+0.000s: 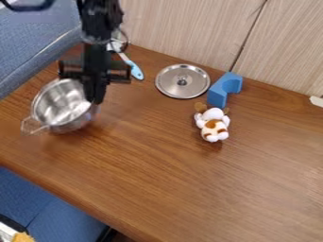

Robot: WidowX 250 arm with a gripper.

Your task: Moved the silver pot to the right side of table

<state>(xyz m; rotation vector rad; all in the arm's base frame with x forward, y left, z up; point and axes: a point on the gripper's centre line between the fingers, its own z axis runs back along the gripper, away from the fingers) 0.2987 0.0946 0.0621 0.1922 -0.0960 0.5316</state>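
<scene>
The fingers of the gripper point(96, 98) point down and are closed together on the rim of the silver pot point(62, 106), at the side of the pot toward the middle of the counter point(183, 184). The pot is located at the left side of the counter in the camera view, open side up, with its looped handle point(33, 125) directed toward the lower left. The pot's base is lifted clear of the counter. Behind the gripper, near the rear edge, lies a utensil with a light blue handle point(134, 69). To the right of the utensil, a round metal lid point(170, 85) lies flat, knob up. Just beside the lid is a blue block point(218, 93) with a curved cutout. A brown-and-white plush toy point(213, 125) lies in front of the block.
</scene>
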